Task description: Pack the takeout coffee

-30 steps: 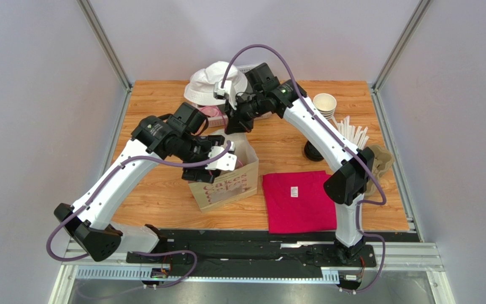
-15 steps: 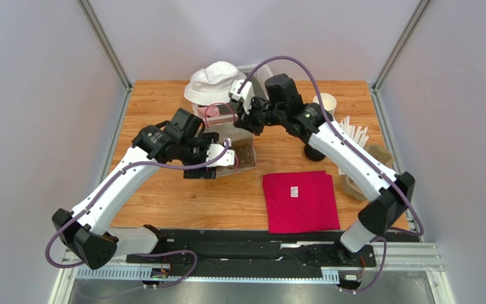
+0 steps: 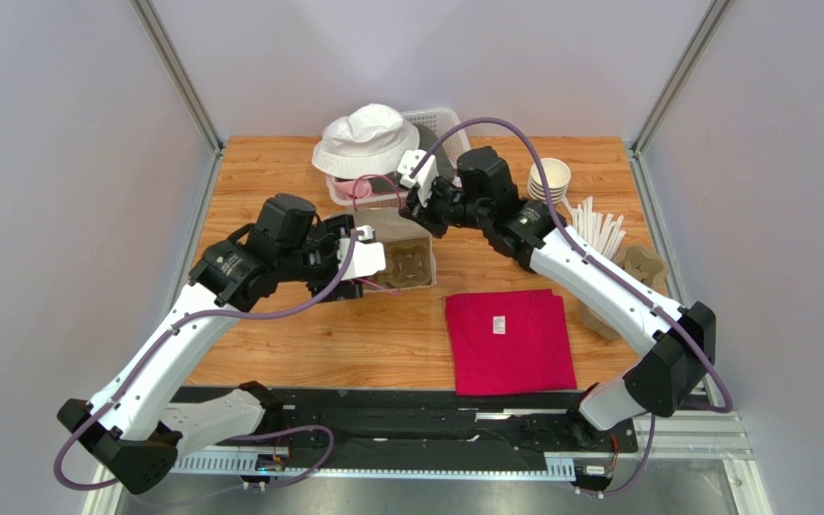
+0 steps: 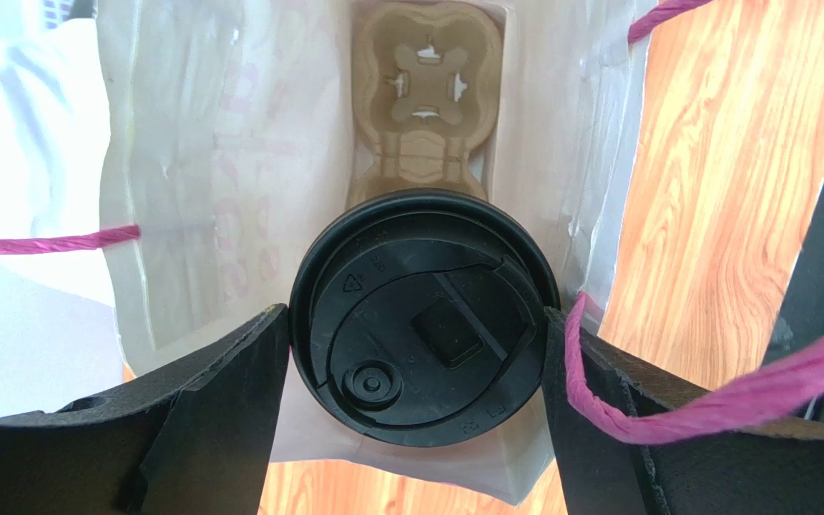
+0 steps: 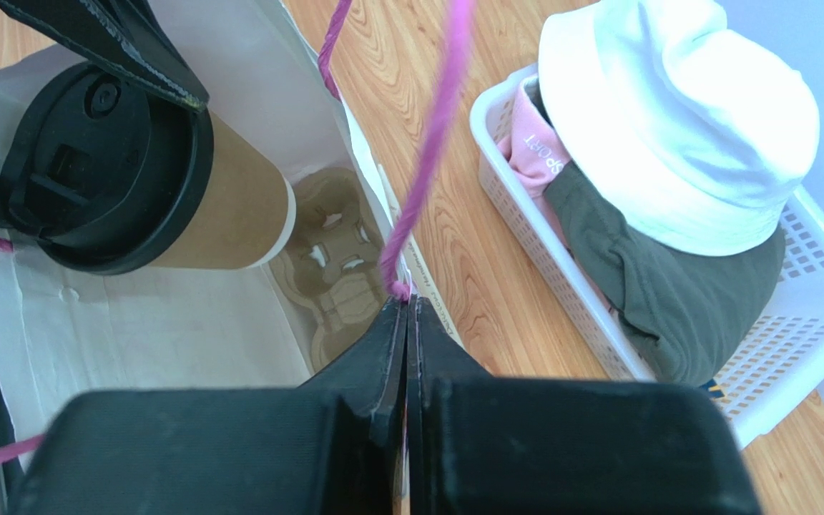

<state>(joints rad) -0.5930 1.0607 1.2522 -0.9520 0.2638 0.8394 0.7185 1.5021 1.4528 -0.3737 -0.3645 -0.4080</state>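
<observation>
Takeout coffee (image 4: 418, 311) hangs in the mouth of the paper bag (image 4: 223, 161). Left jaws are grasping it at 3 and 9 o'clock, on or just under the black lid (image 5: 72, 172); can't tell which. It's not seated: the cup carrier (image 4: 427, 107) lies on the bag floor, at 12 o'clock of the lid in the left wrist view. Right jaws are clenched on the pink handle (image 5: 432, 129), holding the mouth open.

Risks, my read:
- If the grip is on the lid, a squeeze or a wall bump could pop it and spill.
- Cup off-centre to the socket could land on a ridge and tip on release.
- If the handle slips, the mouth collapses onto the cup.
- Second handle loop (image 4: 728, 402) lies across the 3 o'clock finger. It may snag on pull-out and drag the bag over the worktop (image 4: 728, 161).
</observation>
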